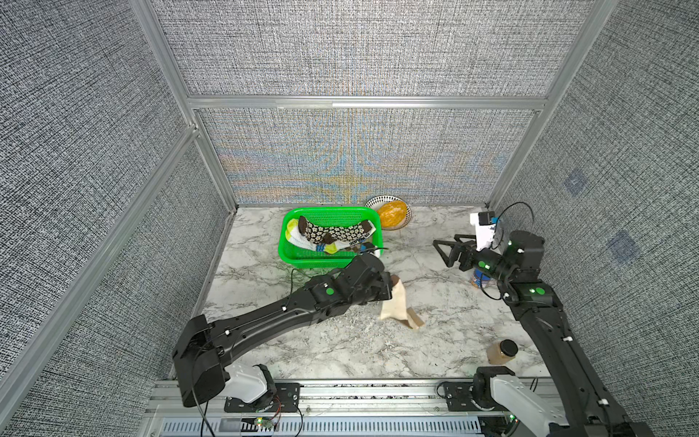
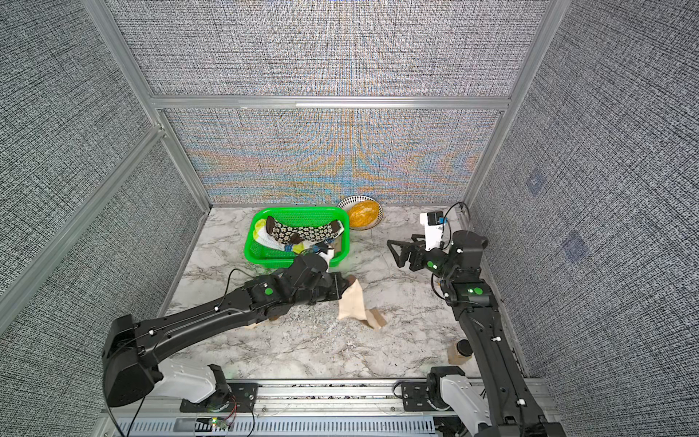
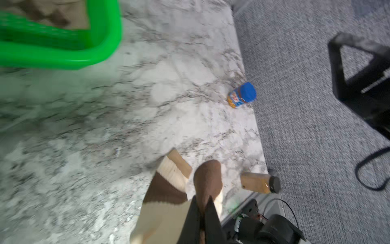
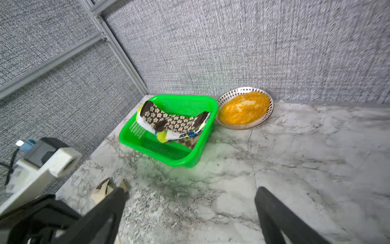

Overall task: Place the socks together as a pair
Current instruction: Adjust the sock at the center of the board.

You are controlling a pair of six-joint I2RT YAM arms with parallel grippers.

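Note:
My left gripper is shut on the brown toe of a cream brown-banded sock. This sock hangs over the middle of the table, its lower tan-brown end down on the marble. In both top views a green basket at the back holds a brown cream-flowered sock lying over a white sock with yellow-blue patches. A tan-brown check sock peeks from under them. My right gripper is open and empty, high at the right side.
A patterned bowl of orange grains stands at the basket's back right corner. A blue-lidded jar sits under my right arm by the right wall. An amber jar with a black lid is at the front right.

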